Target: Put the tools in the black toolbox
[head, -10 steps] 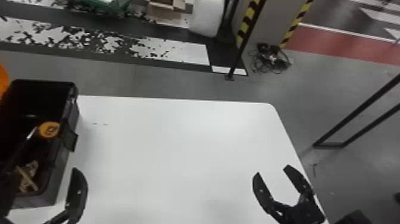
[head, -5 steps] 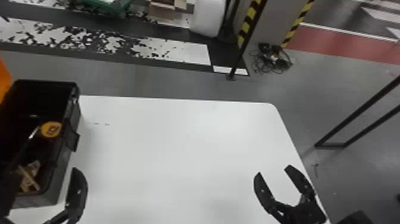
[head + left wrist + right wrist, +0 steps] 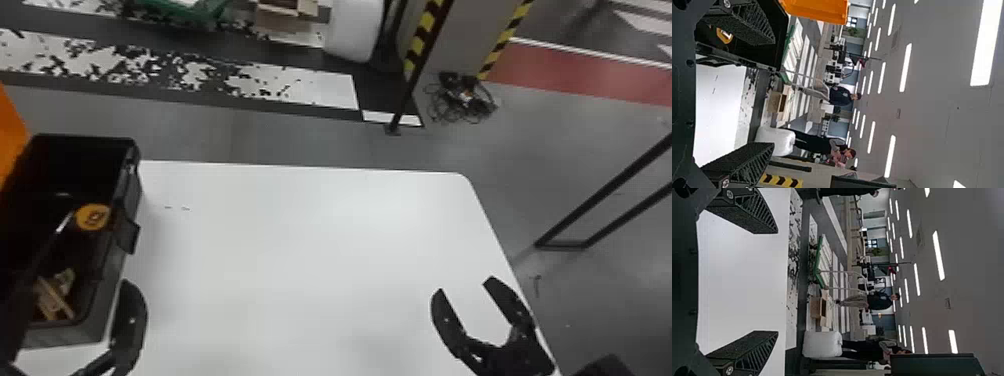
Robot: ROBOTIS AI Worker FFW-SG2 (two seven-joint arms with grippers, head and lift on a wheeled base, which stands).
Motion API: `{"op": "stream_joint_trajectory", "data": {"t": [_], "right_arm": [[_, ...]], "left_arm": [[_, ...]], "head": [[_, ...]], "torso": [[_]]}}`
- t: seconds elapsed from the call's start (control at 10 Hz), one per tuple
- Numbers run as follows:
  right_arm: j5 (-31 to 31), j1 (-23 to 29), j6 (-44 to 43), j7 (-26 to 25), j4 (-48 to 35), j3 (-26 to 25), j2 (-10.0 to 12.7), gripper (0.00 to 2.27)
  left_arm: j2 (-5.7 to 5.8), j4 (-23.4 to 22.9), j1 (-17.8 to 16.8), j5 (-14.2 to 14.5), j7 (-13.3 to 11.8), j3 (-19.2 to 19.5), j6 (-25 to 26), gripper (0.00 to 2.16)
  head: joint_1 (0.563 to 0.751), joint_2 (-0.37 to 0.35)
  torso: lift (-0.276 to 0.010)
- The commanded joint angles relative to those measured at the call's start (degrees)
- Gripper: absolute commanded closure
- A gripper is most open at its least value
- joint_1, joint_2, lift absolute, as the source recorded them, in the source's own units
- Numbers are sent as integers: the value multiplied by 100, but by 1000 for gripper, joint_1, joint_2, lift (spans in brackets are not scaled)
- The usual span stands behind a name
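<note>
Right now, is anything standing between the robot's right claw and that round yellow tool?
Yes: the black toolbox's side wall stands between the right claw and the round yellow tool, which is inside, close to that wall.

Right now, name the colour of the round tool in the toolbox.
The round tool is yellow-orange, clearest in head view.

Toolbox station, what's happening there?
Nothing is being handled right now. The left gripper is open and empty by the near end of the open toolbox, and the right gripper is open and empty over the table. A round yellow tool and some tan pieces lie in the toolbox.
</note>
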Motion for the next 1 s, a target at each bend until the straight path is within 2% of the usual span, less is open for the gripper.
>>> {"op": "stream_joint_trajectory", "data": {"t": [0.0, 0.9], "right_arm": [[0, -2, -45, -5, 0, 0, 7, 93], [0, -46, -116, -5, 61, 44, 16, 97]], "left_arm": [[9, 1, 0, 14, 0, 4, -1, 76], [9, -7, 0, 14, 0, 12, -1, 76]], "head": [[695, -243], [695, -237]], "torso": [[-39], [-39]]}}
